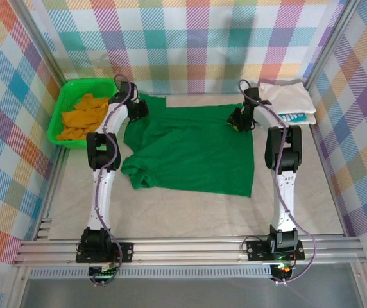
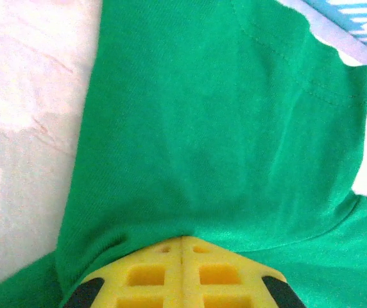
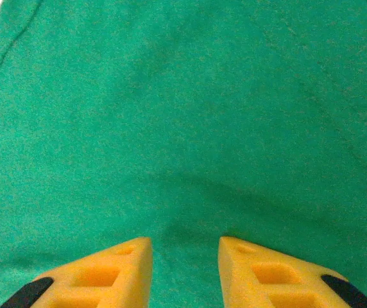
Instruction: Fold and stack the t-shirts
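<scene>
The dark green t-shirt (image 1: 190, 147) lies spread over the middle of the table, its left sleeve bunched. At the shirt's back left corner my left gripper (image 1: 137, 108) is shut, and the left wrist view shows green cloth (image 2: 222, 128) gathered in creases at its closed yellow tips (image 2: 182, 240). My right gripper (image 1: 238, 120) is over the shirt's back right part. In the right wrist view its fingers (image 3: 185, 244) stand apart just above the green cloth (image 3: 190, 115), with nothing gripped. The orange t-shirt (image 1: 84, 115) lies crumpled in the basket. A white t-shirt (image 1: 286, 96) rests on a teal one (image 1: 297, 117) at the back right.
The bright green plastic basket (image 1: 60, 131) stands at the back left against the plaid wall. Plaid walls close in the back and both sides. Bare pale table (image 1: 183, 215) lies in front of the shirt, up to the metal rails at the near edge.
</scene>
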Action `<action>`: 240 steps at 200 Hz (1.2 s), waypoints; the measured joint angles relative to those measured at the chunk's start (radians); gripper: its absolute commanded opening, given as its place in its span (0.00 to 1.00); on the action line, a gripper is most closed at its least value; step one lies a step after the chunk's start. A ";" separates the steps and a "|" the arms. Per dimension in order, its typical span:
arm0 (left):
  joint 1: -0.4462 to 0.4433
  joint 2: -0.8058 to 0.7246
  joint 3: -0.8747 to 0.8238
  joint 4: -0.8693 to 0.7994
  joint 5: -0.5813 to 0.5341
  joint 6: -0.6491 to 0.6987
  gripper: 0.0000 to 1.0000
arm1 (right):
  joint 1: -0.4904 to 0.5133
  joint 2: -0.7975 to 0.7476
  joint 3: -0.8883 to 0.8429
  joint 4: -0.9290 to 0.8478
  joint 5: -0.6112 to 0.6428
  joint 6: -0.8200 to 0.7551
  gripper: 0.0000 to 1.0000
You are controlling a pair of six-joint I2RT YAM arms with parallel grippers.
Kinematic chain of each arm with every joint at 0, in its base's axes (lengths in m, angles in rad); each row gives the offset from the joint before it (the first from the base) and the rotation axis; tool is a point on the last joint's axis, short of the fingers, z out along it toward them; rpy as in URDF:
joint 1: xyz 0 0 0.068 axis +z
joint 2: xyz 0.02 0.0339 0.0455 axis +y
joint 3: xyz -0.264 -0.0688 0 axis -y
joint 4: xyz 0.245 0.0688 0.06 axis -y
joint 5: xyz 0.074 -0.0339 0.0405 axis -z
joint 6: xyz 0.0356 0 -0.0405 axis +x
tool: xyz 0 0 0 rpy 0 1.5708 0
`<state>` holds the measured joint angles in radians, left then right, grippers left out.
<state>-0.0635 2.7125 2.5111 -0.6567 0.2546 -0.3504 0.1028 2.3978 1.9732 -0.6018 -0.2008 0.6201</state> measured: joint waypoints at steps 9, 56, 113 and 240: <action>0.001 0.005 0.023 -0.007 -0.008 0.004 0.14 | 0.000 -0.002 0.000 -0.004 -0.004 -0.001 0.36; -0.003 -0.097 -0.027 0.010 -0.005 0.011 0.30 | 0.015 -0.164 -0.034 -0.035 -0.035 -0.052 0.39; -0.054 -1.257 -1.487 0.552 -0.195 -0.144 0.57 | 0.113 -0.877 -0.730 0.221 -0.027 -0.096 0.42; -0.138 -1.558 -2.012 0.381 -0.067 -0.260 0.62 | 0.113 -1.081 -1.287 0.098 0.077 0.010 0.50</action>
<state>-0.2012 1.1549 0.4995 -0.2760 0.1875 -0.6106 0.2153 1.3163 0.6865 -0.5034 -0.1242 0.6300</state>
